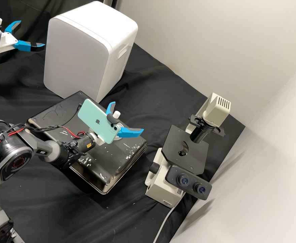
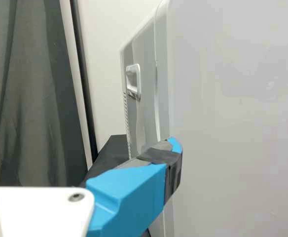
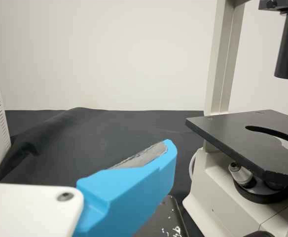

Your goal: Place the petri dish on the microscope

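1. Black cloth (image 1: 87,209) covers the bench. Nearest, the right arm (image 1: 36,152) extends over a dark, scuffed tray (image 1: 97,168).
2. Right gripper (image 1: 121,120) hangs above the tray's far corner. Its blue fingers are spread wide and hold nothing.
3. Petri dish (image 1: 124,127) sits directly beneath that gripper, between the two fingers, flat on the tray. The gripper body hides most of it.
4. Handling, as a judgement: light, stiff and thin-walled, with a smooth rim that is likely slippery. It could crack under a hard squeeze, and a lid, if it has one, may ride loose. Best taken across the rim at opposite sides, fingers low, dish kept level.
5. Look: a faint, pale round outline, low and see-through. Contents cannot be told.
6. Microscope (image 1: 183,158) stands beyond the right gripper's fingertips, off the tray. Its flat black stage (image 1: 175,140) with a central hole is bare.
7. Farthest is a white box (image 1: 87,50). Left gripper (image 1: 21,35) is just beside its wall, fingers apart and empty.
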{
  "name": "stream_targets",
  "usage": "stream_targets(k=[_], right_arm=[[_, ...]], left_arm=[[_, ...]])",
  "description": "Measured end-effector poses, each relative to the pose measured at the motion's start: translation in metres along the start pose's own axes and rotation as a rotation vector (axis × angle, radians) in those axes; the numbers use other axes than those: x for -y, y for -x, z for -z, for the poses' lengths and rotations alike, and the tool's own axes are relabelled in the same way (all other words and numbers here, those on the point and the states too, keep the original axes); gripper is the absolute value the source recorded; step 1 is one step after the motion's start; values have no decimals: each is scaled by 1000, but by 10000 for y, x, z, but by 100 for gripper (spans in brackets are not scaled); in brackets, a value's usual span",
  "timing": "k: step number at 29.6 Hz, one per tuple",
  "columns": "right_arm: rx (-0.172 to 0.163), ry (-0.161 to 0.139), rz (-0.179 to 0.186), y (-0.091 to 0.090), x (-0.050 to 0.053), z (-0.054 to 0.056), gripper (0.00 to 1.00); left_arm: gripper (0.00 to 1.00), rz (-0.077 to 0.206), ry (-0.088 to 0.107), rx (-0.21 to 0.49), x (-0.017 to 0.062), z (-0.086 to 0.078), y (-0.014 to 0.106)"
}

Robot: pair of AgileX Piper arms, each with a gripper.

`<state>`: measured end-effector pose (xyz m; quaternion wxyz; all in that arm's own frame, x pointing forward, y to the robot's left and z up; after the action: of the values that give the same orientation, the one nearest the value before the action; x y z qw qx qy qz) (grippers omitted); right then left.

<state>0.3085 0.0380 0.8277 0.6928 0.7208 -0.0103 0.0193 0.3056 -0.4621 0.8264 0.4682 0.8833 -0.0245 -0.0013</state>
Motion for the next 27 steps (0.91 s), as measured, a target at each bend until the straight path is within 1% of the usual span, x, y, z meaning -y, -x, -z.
stream_targets(k=[14, 18, 21, 24, 26, 27], right_arm=[[0, 0, 0, 0, 0, 0, 100], [0, 0, 0, 0, 0, 0, 100], [0, 0, 0, 0, 0, 0, 100], [0, 0, 0, 0, 0, 0, 100], [0, 0, 0, 0, 0, 0, 100], [0, 0, 0, 0, 0, 0, 100]], left_arm=[[100, 0, 0, 0, 0, 0, 0], [100, 2, 1, 13, 7, -39, 0], [100, 11, 1, 32, 30, -96, 10], [100, 16, 3, 63, 34, -187, 71], [100, 11, 5, 95, 9, -278, 147], [100, 13, 6, 113, 9, -327, 187]])
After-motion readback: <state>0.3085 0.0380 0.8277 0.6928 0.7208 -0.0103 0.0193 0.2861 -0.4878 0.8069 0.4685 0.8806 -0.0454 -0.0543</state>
